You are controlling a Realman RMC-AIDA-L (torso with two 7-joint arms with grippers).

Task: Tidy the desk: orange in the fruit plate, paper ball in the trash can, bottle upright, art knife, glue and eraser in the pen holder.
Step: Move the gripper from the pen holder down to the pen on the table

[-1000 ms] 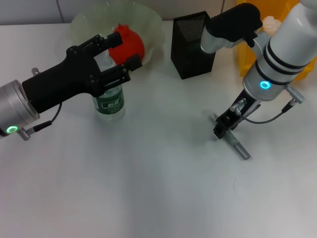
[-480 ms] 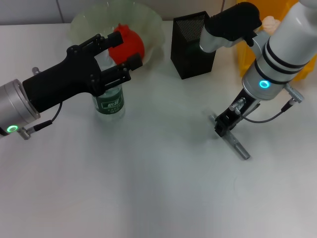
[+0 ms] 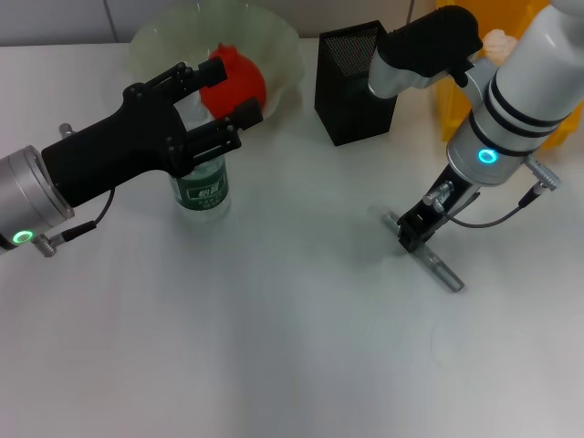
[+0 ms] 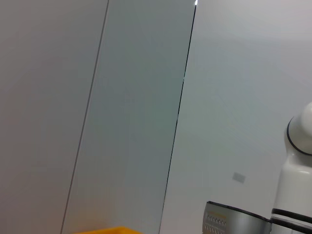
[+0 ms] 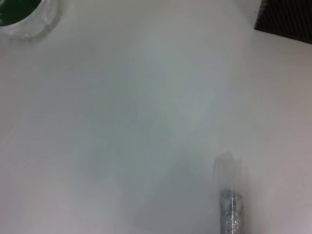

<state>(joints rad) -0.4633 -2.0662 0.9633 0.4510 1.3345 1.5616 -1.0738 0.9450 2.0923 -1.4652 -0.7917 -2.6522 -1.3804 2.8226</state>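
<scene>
One slim grey art knife lies flat, the right hand clamped on it.

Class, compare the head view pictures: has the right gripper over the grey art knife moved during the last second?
No. The right gripper has stayed in place on the grey art knife, only closing its jaws.

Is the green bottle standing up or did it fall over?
Standing up. The bottle stands on its base on the table, with the left gripper around its top.
</scene>
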